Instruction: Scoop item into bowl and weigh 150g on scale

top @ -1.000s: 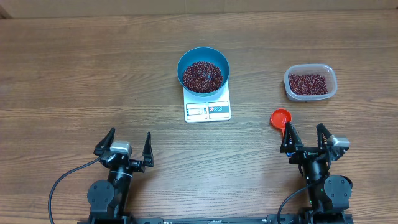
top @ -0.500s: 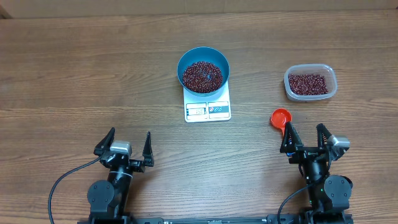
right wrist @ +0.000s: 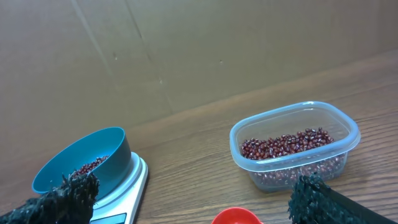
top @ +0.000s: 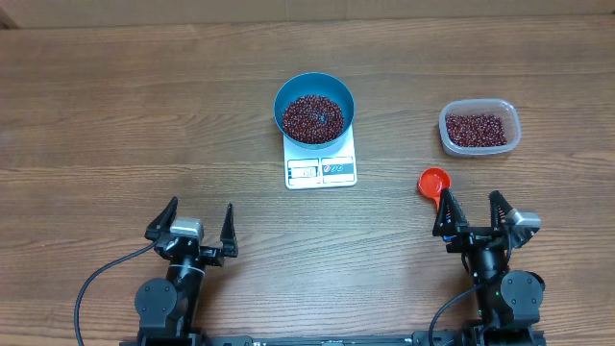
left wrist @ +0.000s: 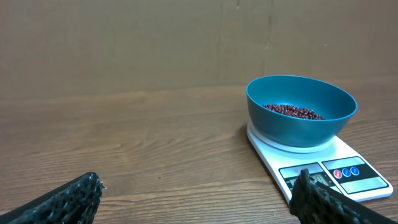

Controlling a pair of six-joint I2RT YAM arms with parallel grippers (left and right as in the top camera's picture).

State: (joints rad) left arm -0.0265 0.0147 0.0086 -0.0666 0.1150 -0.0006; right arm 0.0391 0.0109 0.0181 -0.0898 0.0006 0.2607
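The blue bowl (top: pixel 313 108) stands on the white scale (top: pixel 321 169) at the table's middle, with dark red-brown beans (top: pixel 311 117) heaped inside. The left wrist view shows the bowl (left wrist: pixel 301 111) on the scale (left wrist: pixel 329 177) ahead to the right. My left gripper (top: pixel 200 223) rests open near the front edge, far from the scale, nothing between its fingers. My right gripper (top: pixel 473 213) is open too, at the front right, just in front of the red scoop (top: pixel 433 183). More beans (right wrist: pixel 286 144) lie in a clear tub (right wrist: pixel 295 147).
The clear plastic tub (top: pixel 479 128) stands at the right, behind the red scoop (right wrist: pixel 236 217). A cardboard wall (left wrist: pixel 155 43) closes off the far edge of the table. Cables run from both arm bases at the front edge.
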